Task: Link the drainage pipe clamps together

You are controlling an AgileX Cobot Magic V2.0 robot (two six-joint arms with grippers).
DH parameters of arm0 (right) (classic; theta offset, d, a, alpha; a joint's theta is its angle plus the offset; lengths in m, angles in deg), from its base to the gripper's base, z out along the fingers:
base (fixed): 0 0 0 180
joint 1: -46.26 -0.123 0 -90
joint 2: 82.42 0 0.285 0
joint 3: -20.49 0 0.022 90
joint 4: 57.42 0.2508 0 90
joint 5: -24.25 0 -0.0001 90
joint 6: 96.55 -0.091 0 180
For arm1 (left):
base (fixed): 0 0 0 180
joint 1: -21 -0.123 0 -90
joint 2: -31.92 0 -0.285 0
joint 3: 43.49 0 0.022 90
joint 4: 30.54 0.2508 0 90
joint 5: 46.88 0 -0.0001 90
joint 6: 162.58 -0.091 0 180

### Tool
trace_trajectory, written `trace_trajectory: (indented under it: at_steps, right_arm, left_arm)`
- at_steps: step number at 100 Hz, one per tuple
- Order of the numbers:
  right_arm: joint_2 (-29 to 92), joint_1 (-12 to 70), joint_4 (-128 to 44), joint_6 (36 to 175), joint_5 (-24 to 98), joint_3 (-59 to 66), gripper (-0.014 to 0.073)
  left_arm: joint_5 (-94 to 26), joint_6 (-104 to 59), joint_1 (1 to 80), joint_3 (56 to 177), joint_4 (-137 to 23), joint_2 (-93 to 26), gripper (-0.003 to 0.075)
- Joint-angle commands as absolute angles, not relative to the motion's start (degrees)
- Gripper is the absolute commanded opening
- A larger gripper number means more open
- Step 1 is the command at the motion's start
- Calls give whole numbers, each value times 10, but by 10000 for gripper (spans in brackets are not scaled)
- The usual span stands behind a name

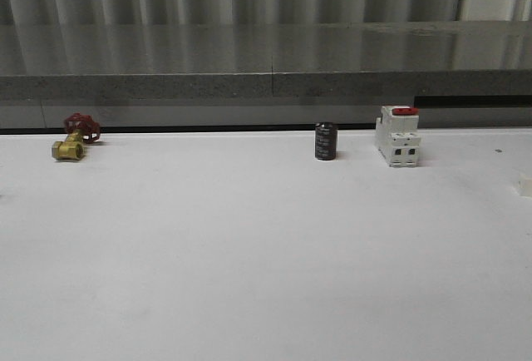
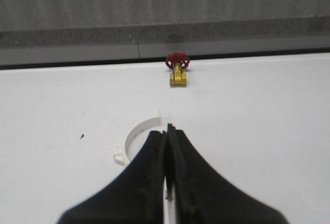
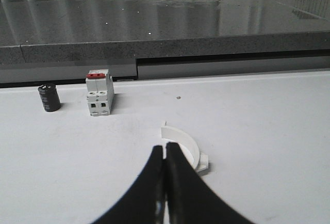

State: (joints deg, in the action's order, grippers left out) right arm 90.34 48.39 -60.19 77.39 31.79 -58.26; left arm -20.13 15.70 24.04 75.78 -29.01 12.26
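Note:
One white drainage pipe clamp point(image 2: 135, 137) lies on the white table as a half ring with a small tab at its end. It sits just beyond my left gripper point(image 2: 167, 128), whose dark fingers are shut and hide the arc's other end. A second white clamp half point(image 3: 186, 142), tab at its side, lies just past my right gripper point(image 3: 165, 146). That gripper is also shut, fingertips touching, and covers part of the band. Neither band touches the fingers.
A brass valve with a red handwheel point(image 1: 73, 138) point(image 2: 178, 72) stands at the back left. A black cylinder point(image 1: 326, 141) point(image 3: 49, 97) and a white block with a red switch point(image 1: 397, 136) point(image 3: 99, 93) stand at the back right. A grey ledge point(image 1: 266, 70) runs behind the table.

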Motion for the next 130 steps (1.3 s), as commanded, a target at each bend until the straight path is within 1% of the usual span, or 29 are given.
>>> trace_trajectory:
  at_steps: [1,9,14,19,31,36,41,50,67,79,89,108,130]
  right_arm:
    - [915,488,-602,778,270,-574,-67]
    - [915,488,-602,778,270,-574,-67]
    - [915,488,-602,778,270,-574,-67]
    - [915,488,-602,778,270,-574,-67]
    - [915,488,-602,778,270,-574,-67]
    - [915,488,-602,778,270,-574,-67]
    - [915,488,-602,778,270,-574,-67]
    - [915,488,-602,778,270,-574,-67]
    - [915,488,-602,778,270,-574,-67]
    - [915,488,-602,778,270,-574,-67]
    - [915,488,-602,778,270,-574,-67]
    - [915,488,-602,778,270,-574,-67]
    - [915,488,-602,778,270,-574,-67]
  left_arm:
    - [-216,161,241,799,-291,70,-20]
    - [-203,161,241,822,-291,18,-11]
    - [-198,161,240,834,-289,-13,32]
    - [-197,161,240,844,-289,-44,110]
    - [-198,161,240,871,-282,-114,378]
    - [-198,161,240,884,-269,-142,448]
    - [-198,161,238,900,-255,-174,479]
    - [-195,182,223,931,-253,-221,478]
    - [-188,216,170,999,-257,-320,478]
    - [-144,216,145,1054,-279,-397,478]
    - [-85,216,137,1103,-281,-466,478]
    - [-24,216,137,1175,-280,-596,478]
    - [-7,216,137,1239,-277,-712,478]
